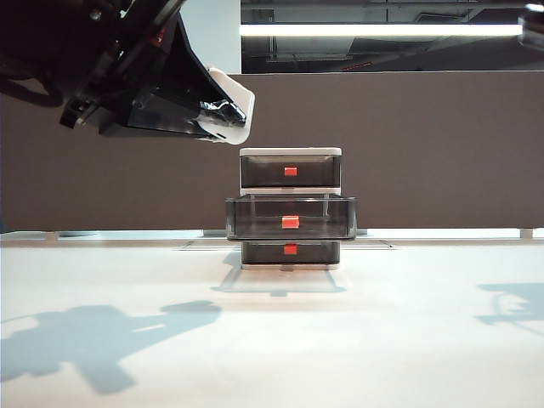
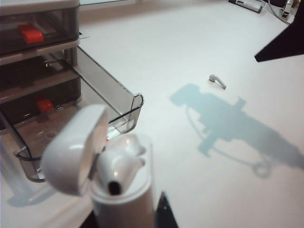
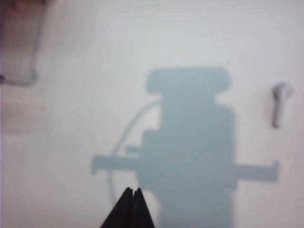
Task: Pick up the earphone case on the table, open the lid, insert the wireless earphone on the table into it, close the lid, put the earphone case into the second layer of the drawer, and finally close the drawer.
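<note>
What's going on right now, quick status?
Left gripper holds earphone case, lid open. Right gripper shut, empty, above table. Earphone on table. Second drawer open. Nothing blocking.

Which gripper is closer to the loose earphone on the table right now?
Right. The right gripper, shut, hangs well above the table near the earphone. The left gripper holds the open earphone case by the drawer, farther away.

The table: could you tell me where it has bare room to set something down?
The table is bare across the whole stretch in front of the drawer, apart from the wireless earphone. It is crowded at the pulled-out second layer of the drawer, where the left gripper holds the open earphone case. The shut right gripper hangs above bare tabletop.
</note>
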